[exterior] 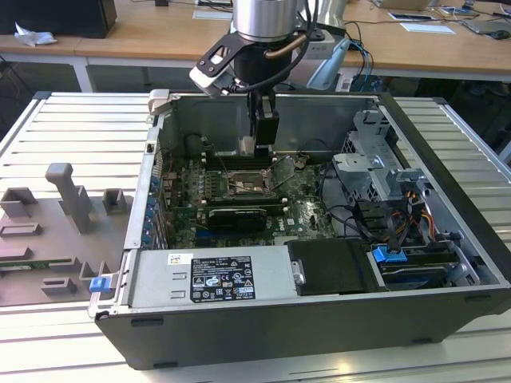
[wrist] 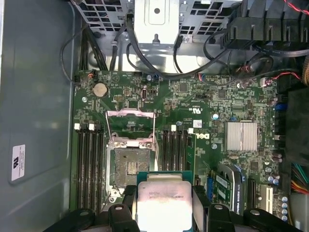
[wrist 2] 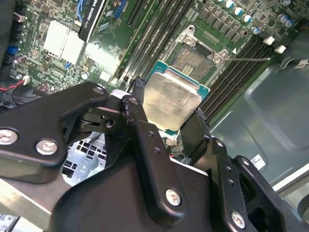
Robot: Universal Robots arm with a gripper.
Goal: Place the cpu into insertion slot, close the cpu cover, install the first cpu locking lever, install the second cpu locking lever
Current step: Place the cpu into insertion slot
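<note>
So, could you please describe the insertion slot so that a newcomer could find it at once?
Inside the open computer case lies a green circuit board. Between two banks of long narrow memory slots sits the insertion slot: a dark socket in a silver frame, square where its neighbours are strips.

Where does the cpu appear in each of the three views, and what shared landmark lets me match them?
Exterior view: the cpu hangs edge-on in the claw, above the insertion slot.
Second wrist view: cpu clamped between the claw's fingers, metal top showing, not touching the slot.
First wrist view: cpu between the fingers, beside the slot.
Shared landmark: the uncovered insertion slot.
</note>
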